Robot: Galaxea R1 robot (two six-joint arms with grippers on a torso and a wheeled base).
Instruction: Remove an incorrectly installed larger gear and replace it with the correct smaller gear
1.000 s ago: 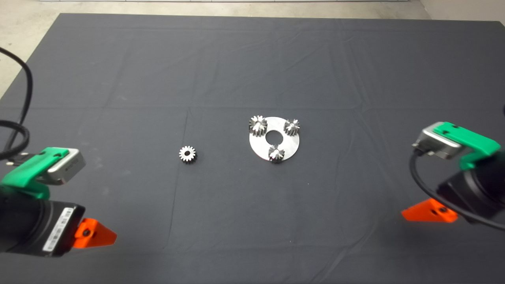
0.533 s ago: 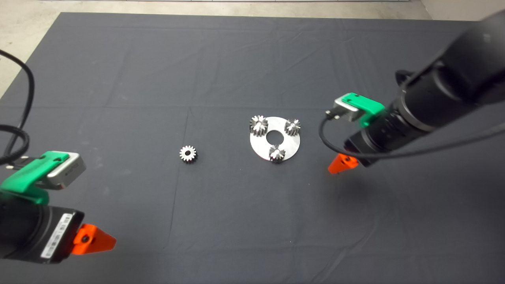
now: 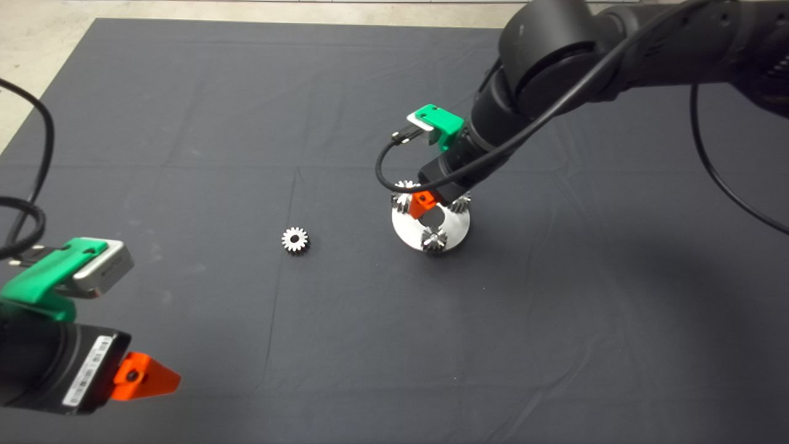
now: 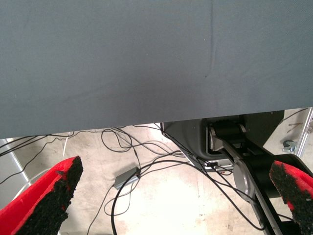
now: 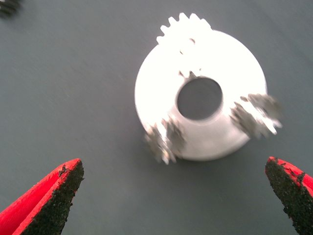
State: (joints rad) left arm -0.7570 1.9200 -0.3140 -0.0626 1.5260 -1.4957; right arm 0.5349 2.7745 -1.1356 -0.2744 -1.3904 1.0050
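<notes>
A round steel plate (image 3: 410,231) lies mid-mat with three gears on it. The larger gear (image 3: 404,196), with flared teeth, sits on the plate's far left; in the right wrist view it (image 5: 186,34) is bright, at the plate's (image 5: 151,88) rim. The smaller gear (image 3: 294,240) lies loose on the mat left of the plate; only its edge (image 5: 10,6) shows in the right wrist view. My right gripper (image 3: 425,206) hovers over the plate, open and empty (image 5: 173,166). My left gripper (image 3: 145,376) is parked at the lower left, open (image 4: 176,166).
Two other gears sit on the plate, one at its near edge (image 3: 434,239) and one at its far right (image 3: 461,202), partly behind my right arm. The left wrist view shows the mat's edge (image 4: 146,117) and cables on the floor (image 4: 127,176).
My right arm has swung in from the right edge of the mat to above the plate. The left arm, the gears and the plate have not moved.
</notes>
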